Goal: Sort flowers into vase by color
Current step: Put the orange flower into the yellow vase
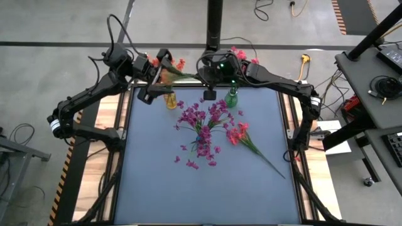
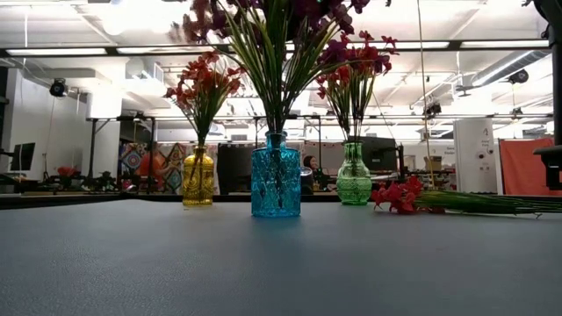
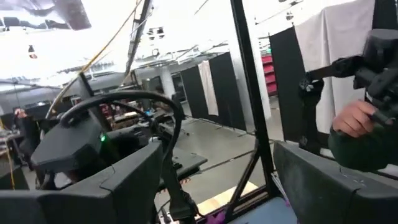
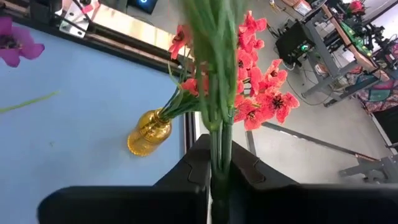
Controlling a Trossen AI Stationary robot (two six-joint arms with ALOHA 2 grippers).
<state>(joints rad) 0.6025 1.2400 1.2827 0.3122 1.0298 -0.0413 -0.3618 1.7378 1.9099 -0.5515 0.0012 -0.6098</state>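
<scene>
A busy workshop blurs behind the grey table (image 1: 201, 188). The right gripper (image 4: 217, 174) hides the stem ends of the red flowers (image 4: 261, 93) it clamps, blossoms pointing away, near the far edge above the green vase (image 1: 231, 98). Left gripper (image 1: 151, 88) hovers wide by the yellow vase (image 1: 171, 100).

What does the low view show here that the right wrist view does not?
Only the low view: the blue vase with purple flowers, the green vase, and a red-pink sprig lying on the table.
Only the right wrist view: the right gripper shut on green stems of red-pink flowers.
Both: the yellow vase holding orange flowers.
</scene>
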